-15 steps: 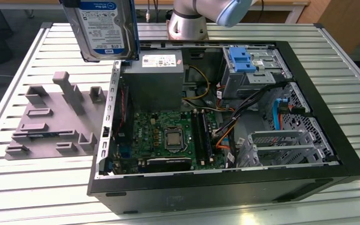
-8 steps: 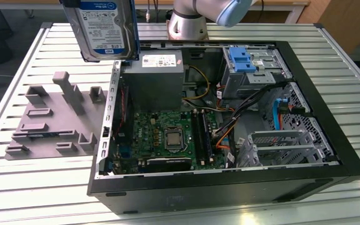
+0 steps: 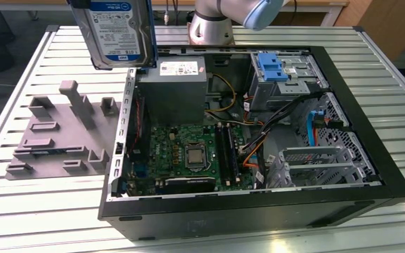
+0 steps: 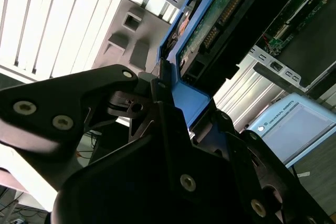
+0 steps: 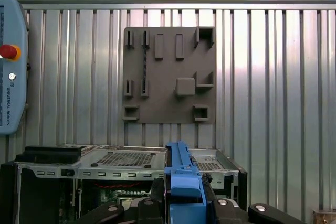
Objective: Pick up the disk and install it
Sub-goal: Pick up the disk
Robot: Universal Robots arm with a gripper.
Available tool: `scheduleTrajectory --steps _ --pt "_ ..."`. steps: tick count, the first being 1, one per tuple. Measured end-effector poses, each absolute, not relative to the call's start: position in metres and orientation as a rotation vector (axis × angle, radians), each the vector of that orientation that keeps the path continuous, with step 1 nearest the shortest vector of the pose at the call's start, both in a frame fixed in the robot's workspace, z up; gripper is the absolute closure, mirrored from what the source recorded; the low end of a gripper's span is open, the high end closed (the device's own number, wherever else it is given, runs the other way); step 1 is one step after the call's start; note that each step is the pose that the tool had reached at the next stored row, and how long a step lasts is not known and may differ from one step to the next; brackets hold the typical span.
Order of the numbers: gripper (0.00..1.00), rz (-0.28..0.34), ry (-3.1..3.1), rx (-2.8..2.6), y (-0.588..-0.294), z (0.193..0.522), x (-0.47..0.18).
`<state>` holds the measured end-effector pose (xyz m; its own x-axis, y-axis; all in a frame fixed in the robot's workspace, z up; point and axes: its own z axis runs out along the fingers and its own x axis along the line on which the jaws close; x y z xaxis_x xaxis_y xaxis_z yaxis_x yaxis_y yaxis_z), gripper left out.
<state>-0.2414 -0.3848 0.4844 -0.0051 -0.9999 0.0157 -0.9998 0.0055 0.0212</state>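
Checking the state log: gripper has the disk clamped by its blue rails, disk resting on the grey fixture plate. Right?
Not quite. The gripper does clamp the disk by its blue rails, but the disk is not resting on the grey fixture plate: the exterior view shows it held upright in the air, clear of the plate.

An open computer case point(image 3: 259, 216) lies on the slatted metal table point(image 3: 40, 221) — inside, a grey power supply box point(image 3: 174, 89) next to the green circuit board point(image 3: 181, 142). A grey plate point(image 3: 55, 137) with raised blocks rests beside it.
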Motion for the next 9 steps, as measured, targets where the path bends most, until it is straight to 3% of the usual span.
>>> scheduleTrajectory --steps 9 --pt "0.64 -0.006 -2.209 2.197 -0.3848 0.4843 -0.241"
